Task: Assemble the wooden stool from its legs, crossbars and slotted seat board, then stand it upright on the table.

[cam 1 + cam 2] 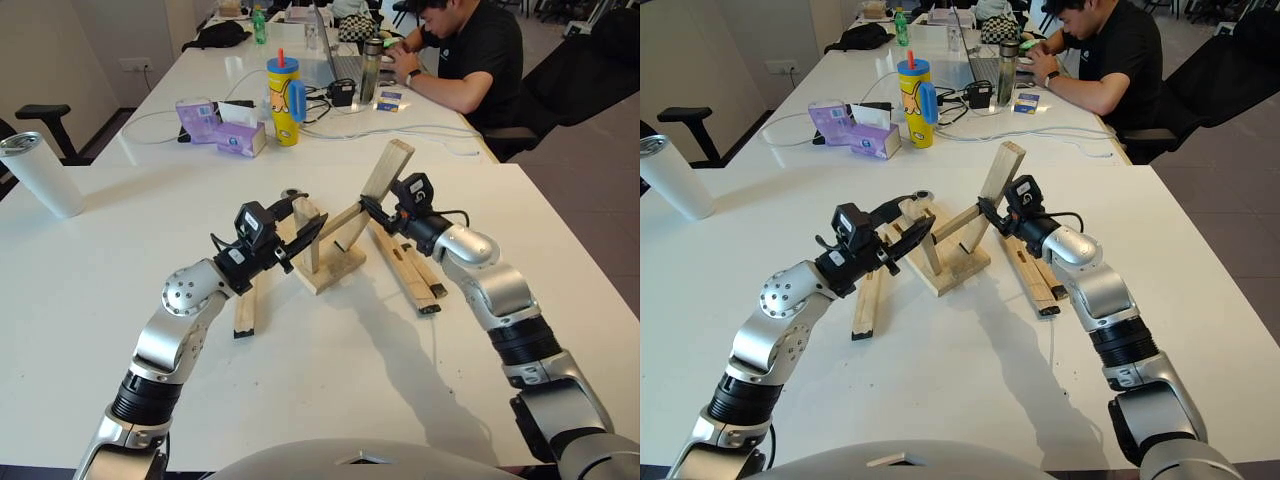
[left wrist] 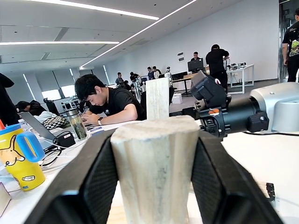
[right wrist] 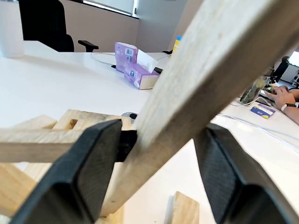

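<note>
1. Two-eyed head view first: clamps an upright leg in the left gripper, foot on the seat board lying flat on the table; pinches a tilted leg in the right gripper, with a crossbar between the two legs; leaves a loose leg flat beside the left arm and spare pieces beside the right
2. Left wrist view: presses both fingers tight against the sides of the upright leg's end, tilted leg standing beyond
3. Right wrist view: grips the tilted leg between both fingers, seat board low behind, tissue box far back on the table
</note>
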`<state>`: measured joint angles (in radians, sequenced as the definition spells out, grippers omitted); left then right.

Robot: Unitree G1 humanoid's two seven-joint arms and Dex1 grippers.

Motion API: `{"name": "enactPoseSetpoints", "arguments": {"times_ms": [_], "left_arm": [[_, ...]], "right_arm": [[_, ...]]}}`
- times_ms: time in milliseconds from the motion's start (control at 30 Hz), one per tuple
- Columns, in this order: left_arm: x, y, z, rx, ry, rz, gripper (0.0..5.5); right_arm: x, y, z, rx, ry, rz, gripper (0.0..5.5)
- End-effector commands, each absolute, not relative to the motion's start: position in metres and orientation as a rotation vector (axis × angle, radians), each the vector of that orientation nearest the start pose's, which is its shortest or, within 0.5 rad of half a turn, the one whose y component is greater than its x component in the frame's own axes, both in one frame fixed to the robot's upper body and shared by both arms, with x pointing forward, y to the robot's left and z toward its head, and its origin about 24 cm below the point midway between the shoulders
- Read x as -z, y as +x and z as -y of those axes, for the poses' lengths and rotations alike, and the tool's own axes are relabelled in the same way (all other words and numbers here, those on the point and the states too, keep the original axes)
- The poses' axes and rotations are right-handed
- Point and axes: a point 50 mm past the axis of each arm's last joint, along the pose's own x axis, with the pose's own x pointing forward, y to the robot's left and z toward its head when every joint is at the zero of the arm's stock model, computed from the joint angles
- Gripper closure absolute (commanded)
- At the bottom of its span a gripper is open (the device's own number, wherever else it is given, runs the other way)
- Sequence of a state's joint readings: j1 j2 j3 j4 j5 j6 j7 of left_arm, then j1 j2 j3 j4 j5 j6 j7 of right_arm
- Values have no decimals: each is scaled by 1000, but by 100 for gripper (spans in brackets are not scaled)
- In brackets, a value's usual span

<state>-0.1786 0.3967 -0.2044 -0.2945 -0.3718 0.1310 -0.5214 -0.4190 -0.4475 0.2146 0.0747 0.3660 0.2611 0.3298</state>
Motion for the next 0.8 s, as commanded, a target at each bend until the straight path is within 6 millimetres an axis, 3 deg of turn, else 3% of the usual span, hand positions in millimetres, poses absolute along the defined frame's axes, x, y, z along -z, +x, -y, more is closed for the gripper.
{"name": "enactPoseSetpoints", "arguments": {"times_ms": [33, 100, 267, 533, 800], "left_arm": [[-81, 253, -126, 838, 92, -99, 342], [-84, 253, -127, 837, 69, -93, 342], [-87, 257, -131, 824, 71, -84, 342], [-92, 259, -134, 828, 103, -64, 342], [-94, 260, -133, 835, 112, -57, 342]], "right_arm": [[-85, 310, 142, -590, 66, -183, 279], [-92, 312, 146, -572, 129, -152, 279], [-113, 318, 151, -548, 179, -65, 198], [-157, 329, 166, -508, 243, 115, 195], [-210, 334, 164, -535, 288, 271, 321]]}}
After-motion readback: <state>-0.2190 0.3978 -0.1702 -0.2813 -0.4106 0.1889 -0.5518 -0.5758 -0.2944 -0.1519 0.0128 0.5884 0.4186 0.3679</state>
